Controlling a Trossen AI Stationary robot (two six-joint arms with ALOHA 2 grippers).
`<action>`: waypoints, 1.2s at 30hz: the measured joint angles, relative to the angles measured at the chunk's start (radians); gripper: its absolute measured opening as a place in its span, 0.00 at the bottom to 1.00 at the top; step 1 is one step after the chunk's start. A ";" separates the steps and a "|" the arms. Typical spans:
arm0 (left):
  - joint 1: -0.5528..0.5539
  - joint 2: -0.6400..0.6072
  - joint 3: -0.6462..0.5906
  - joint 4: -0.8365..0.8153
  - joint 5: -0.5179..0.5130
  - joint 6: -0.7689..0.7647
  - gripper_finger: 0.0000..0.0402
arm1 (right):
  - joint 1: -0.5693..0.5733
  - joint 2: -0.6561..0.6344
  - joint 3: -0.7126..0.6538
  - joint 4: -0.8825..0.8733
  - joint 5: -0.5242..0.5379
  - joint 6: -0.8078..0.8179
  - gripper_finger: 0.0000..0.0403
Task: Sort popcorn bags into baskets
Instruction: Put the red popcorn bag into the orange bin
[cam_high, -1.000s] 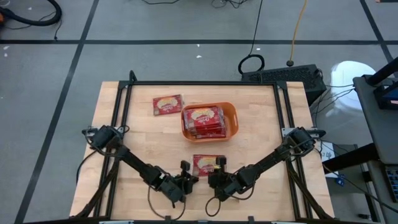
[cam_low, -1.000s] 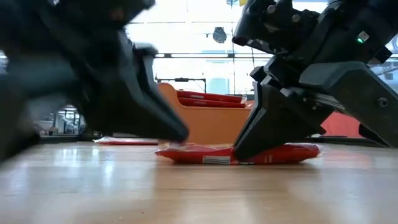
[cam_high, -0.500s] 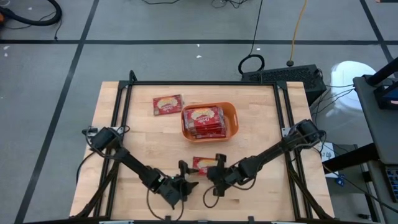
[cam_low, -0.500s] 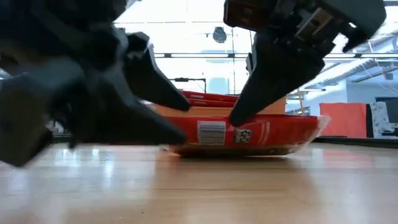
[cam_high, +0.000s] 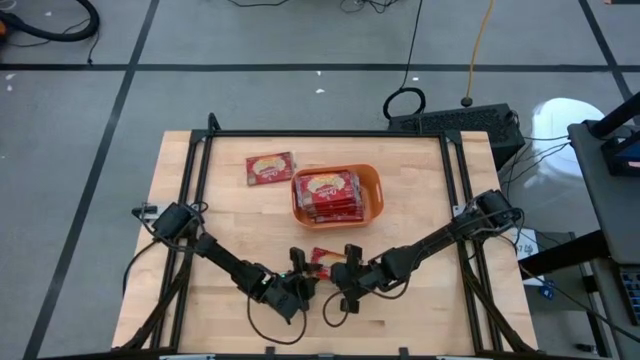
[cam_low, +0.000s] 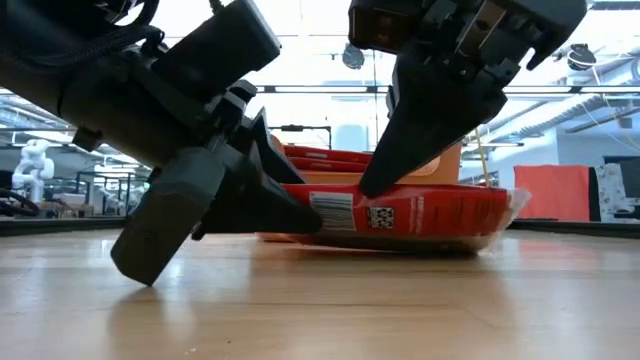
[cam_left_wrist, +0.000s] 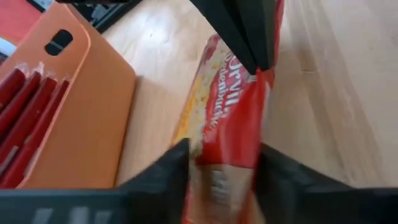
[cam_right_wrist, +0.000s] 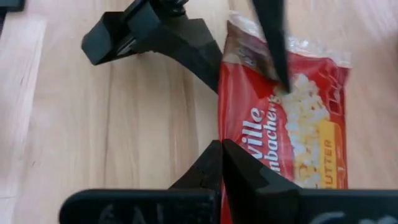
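Note:
One red popcorn bag (cam_high: 322, 258) stands tipped up on edge near the table's front middle, its lower long edge on the wood. My right gripper (cam_high: 345, 268) is shut on it from the right. From the left, my left gripper (cam_high: 300, 268) is closing around the bag's end. The orange basket (cam_high: 337, 195) sits behind them with several bags stacked inside. Another popcorn bag (cam_high: 270, 168) lies flat on the table, left of the basket. My left gripper has the bag's left end (cam_left_wrist: 219, 168) between its two fingers (cam_low: 290, 200), one by each broad face. It comes from the table's near left, slanting slightly down. A gap still shows between fingers and bag. My right gripper pinches the bag's raised long edge (cam_low: 385, 190) between its shut fingers (cam_right_wrist: 219, 163), slanting down from the near right. The bag leans tilted in the hold, with its lower edge (cam_low: 400, 243) on the table.
The basket's near wall (cam_left_wrist: 81, 112) stands a short way behind the tipped bag. Bare wood lies to the left, right and front of the grippers. A black frame rail (cam_high: 320, 135) runs around the table's edges.
My right gripper has risen, tipping the bag from flat up onto its far long edge. My left gripper has opened, moved in toward the bag and closed partly around its left end.

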 joint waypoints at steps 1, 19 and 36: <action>0.000 0.000 0.000 -0.001 0.007 -0.009 0.34 | 0.000 0.000 0.000 0.000 0.004 0.000 0.00; -0.014 -0.081 -0.003 0.000 0.108 -0.142 0.18 | 0.161 -0.053 0.073 -0.007 0.372 -0.029 0.37; 0.005 -0.163 -0.002 -0.038 0.211 -0.283 0.10 | 0.158 0.056 0.170 -0.208 0.448 -0.132 0.44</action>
